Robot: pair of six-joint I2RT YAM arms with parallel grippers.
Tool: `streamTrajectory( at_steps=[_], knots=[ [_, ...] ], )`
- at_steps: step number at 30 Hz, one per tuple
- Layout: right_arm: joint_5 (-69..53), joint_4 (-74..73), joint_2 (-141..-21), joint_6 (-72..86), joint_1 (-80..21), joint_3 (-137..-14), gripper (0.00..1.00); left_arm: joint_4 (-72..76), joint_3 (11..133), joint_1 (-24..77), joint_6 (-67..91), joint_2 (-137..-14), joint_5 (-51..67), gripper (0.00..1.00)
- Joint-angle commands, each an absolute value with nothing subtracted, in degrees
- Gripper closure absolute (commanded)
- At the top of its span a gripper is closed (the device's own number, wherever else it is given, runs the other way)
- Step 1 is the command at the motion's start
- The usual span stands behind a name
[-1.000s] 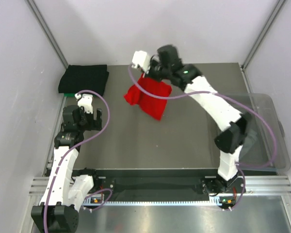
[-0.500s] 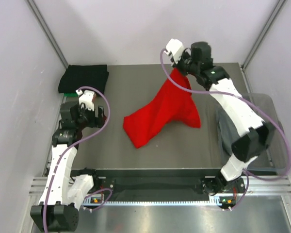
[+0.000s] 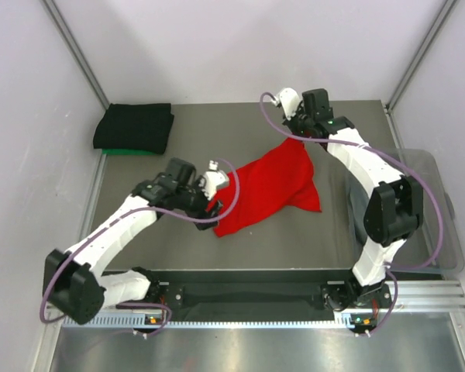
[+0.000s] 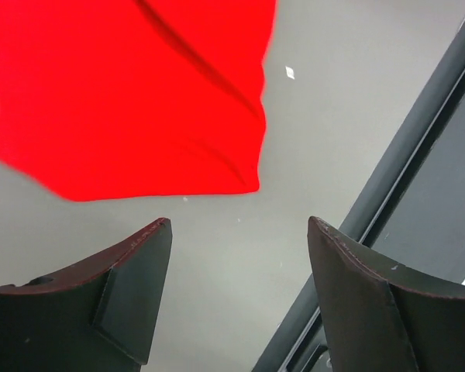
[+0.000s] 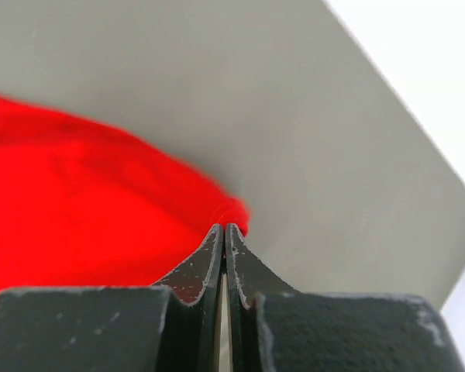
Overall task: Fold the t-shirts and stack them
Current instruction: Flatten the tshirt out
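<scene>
The red shirt [image 3: 267,190] is lying crumpled near the middle of the table [image 3: 178,248], its far tip rising toward 12 o'clock. The right claw [image 3: 294,138] is pinching that tip, fingers pressed together on the cloth. The left claw [image 3: 217,203] is hovering just beside the shirt's corner at 7 o'clock, fingers spread over bare table and apart from the cloth. The black shirt [image 3: 134,124] is sitting folded at 10 o'clock on a green one [image 3: 128,153]. A grey shirt [image 3: 359,209] is resting in the bin [image 3: 434,167] at 3 o'clock.
</scene>
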State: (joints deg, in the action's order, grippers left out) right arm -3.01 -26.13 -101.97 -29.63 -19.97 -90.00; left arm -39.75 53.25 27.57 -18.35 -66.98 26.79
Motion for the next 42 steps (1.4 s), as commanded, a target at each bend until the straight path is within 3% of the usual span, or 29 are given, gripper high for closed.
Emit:
streamTrajectory(
  at_steps=[1, 18, 23, 25, 28, 30, 35, 42],
  knots=[
    [-1.2, -22.9, -97.7, -27.7, -18.6, -93.0, 1.0, -41.9, 54.2, 34.0, -23.3, -73.4, 20.0, 0.26],
    [-2.6, -22.0, -96.2, -26.8, -18.0, -89.3, 1.0, -35.2, 55.2, 38.5, -21.9, -88.9, 15.6, 0.34],
    [-3.0, -21.8, -96.2, -26.5, -18.1, -88.8, 1.0, -37.7, 59.1, 38.5, -21.1, -92.8, 15.3, 0.57],
    [-2.9, -21.4, -95.8, -26.6, -18.0, -88.0, 1.0, -37.2, 59.4, 38.5, -20.9, -92.6, 15.1, 0.58],
    [-2.8, -21.0, -95.4, -26.6, -18.0, -87.1, 1.0, -37.2, 59.8, 38.5, -20.7, -92.6, 14.9, 0.79],
    [-2.8, -21.0, -94.9, -26.6, -18.0, -86.8, 1.0, -37.5, 59.8, 38.4, -20.5, -91.7, 13.7, 1.0],
    [-3.0, -20.8, -93.0, -26.5, -17.7, -86.1, 1.0, -38.5, 59.1, 38.3, -21.3, -86.8, 11.2, 1.0],
    [-10.1, -22.3, -83.6, -25.3, -17.6, -83.3, 1.0, -41.2, 60.7, 32.4, -29.6, -67.0, 2.2, 1.0]
  ],
)
